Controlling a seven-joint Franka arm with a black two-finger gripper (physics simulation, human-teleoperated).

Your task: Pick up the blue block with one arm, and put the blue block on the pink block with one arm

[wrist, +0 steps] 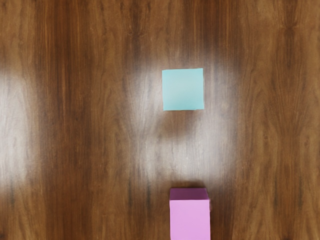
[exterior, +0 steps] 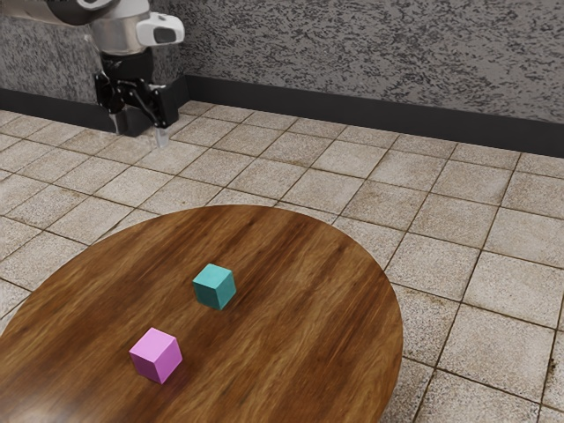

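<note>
Bench: a round bench [exterior: 308, 291] of dark, glossy wood with a strong streaked grain; in the wrist view its top [wrist: 75, 125] carries pale, soft patches of reflected light.

Room: a floor [exterior: 423, 203] of beige stone tiles with dark grout lines runs under and behind the bench. A rough, speckled grey wall [exterior: 370, 44] closes the back, with a black skirting [exterior: 397, 115] along its foot.

Arm: the white and grey arm [exterior: 132, 26] comes in at the exterior view's upper left, high above the bench.

Tool: the black tool [exterior: 137, 128] hangs from the arm and points downward, well apart from both blocks. Its two fingers stand spread wide, with nothing between them.

Blue block: the blue block [exterior: 214, 286], more teal in tone, rests flat on the bench near the middle of the top. In the wrist view [wrist: 183, 89] its square upper face sits in a bright patch of the wood.

Pink block: the pink block [exterior: 156, 355] rests on the bench nearer the exterior camera and toward the exterior view's left of the blue block. The two are near but apart, with bare wood between them; the wrist view [wrist: 189, 215] shows its top and one shaded side.
</note>
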